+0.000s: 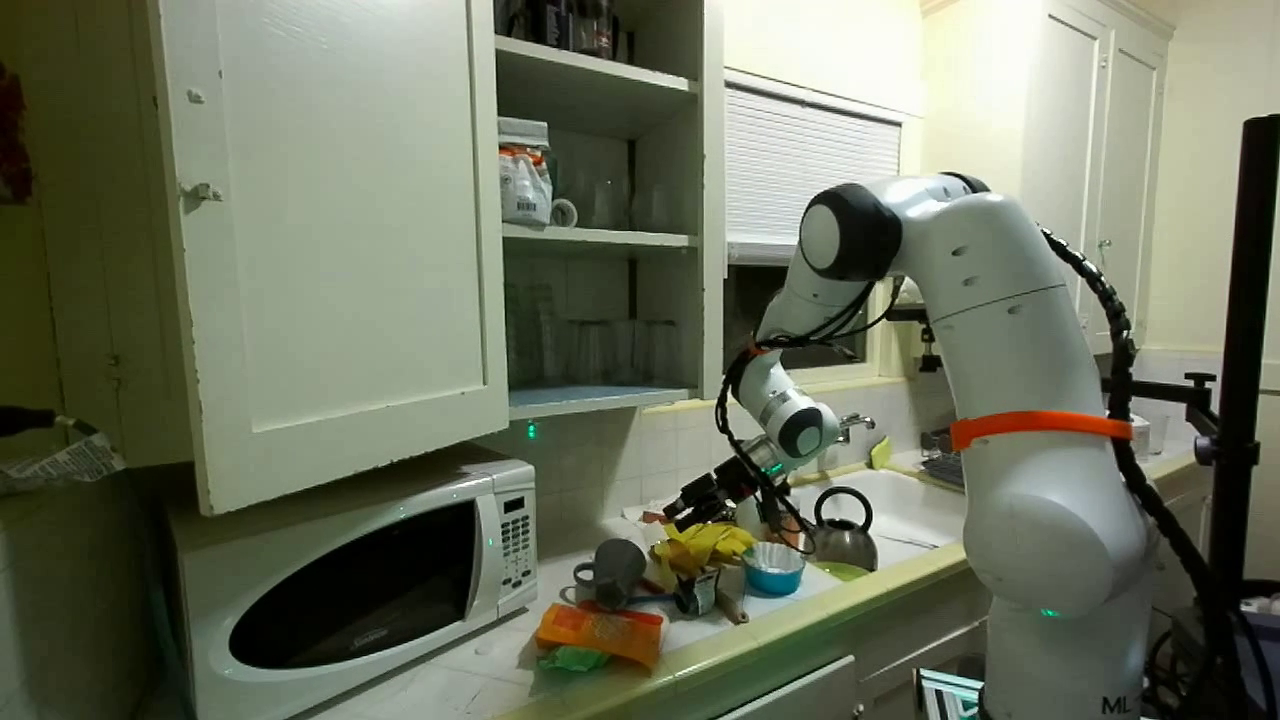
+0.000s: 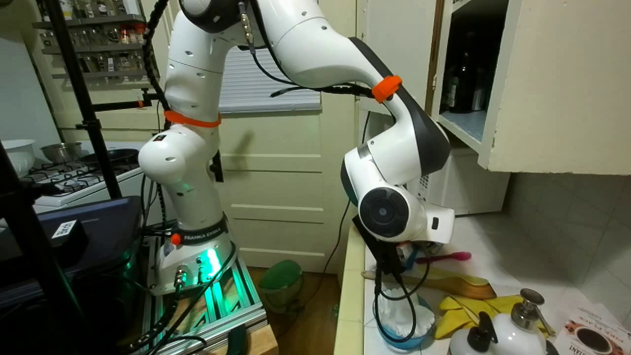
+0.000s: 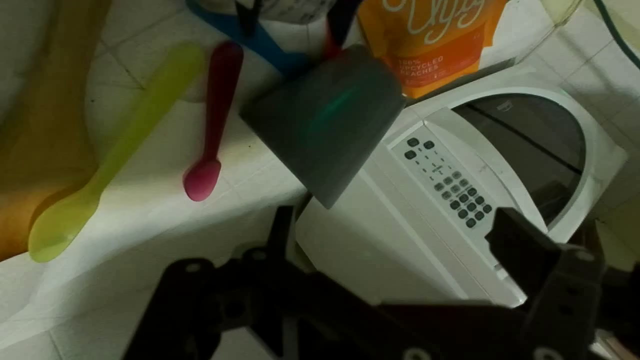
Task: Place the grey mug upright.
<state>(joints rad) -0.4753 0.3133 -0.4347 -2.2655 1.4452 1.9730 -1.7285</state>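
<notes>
I read "100% UPCYCLED" on an orange pouch (image 3: pixel 435 47), "FRANKA" on the arm's (image 2: pixel 190 158) band (image 2: pixel 201 233), "ML" on its casing (image 1: pixel 1072 660).

I saw plain grey mug (image 1: pixel 618 572). Near counter's pale-yellow front edge (image 1: pixel 800 622): orange pouch (image 3: pixel 432 47) with white lettering, blue container (image 1: pixel 773 579) with whitish liner (image 2: pixel 397 310); farther from that edge, yellow cloth (image 1: pixel 703 546). I also noted pink spoon (image 3: pixel 215 117), yellow-green spoon (image 3: pixel 121 149), black gripper (image 3: pixel 392 215).

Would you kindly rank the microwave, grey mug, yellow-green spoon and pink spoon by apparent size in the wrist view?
Microwave
Grey mug and yellow-green spoon, unranked: the mug looks broader, the spoon longer
Pink spoon
</notes>
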